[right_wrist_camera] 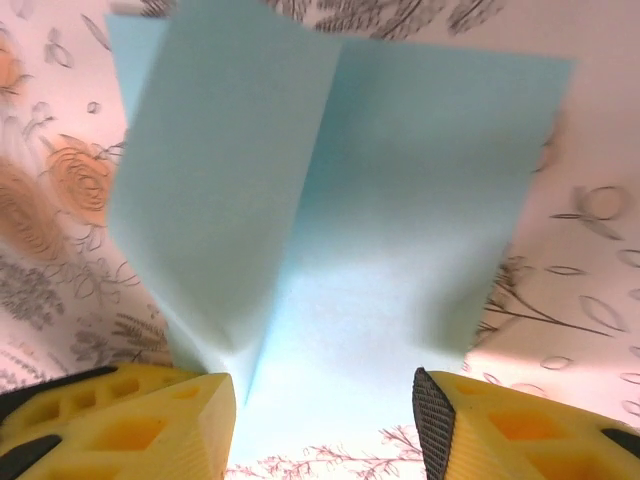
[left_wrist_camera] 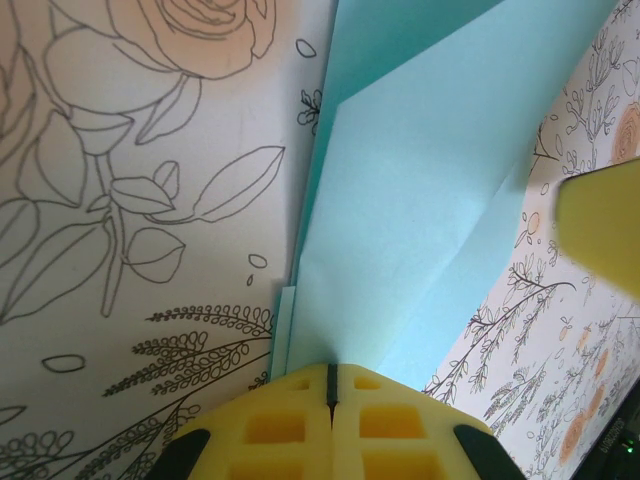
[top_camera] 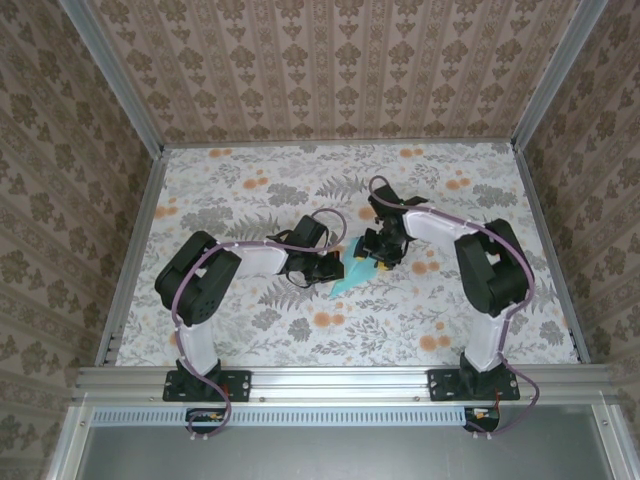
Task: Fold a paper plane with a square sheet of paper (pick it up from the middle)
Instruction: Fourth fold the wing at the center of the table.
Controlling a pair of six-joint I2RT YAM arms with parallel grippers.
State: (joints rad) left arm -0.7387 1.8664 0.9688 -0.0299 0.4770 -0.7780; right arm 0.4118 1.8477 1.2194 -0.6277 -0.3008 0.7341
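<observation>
Left gripper [left_wrist_camera: 330, 378] pinches the folded sheet of paper [left_wrist_camera: 420, 200] — right gripper [right_wrist_camera: 322, 410] spread, straddling its end.

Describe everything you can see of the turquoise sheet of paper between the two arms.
The turquoise sheet of paper is thin, plain and matte, partly folded: a sharp straight crease crosses it and layers overlap. It is mid-table, over the floral tablecloth. The left gripper has its yellow jaws shut on one narrow end; the right gripper holds its jaws open either side of another edge, not gripping.
</observation>
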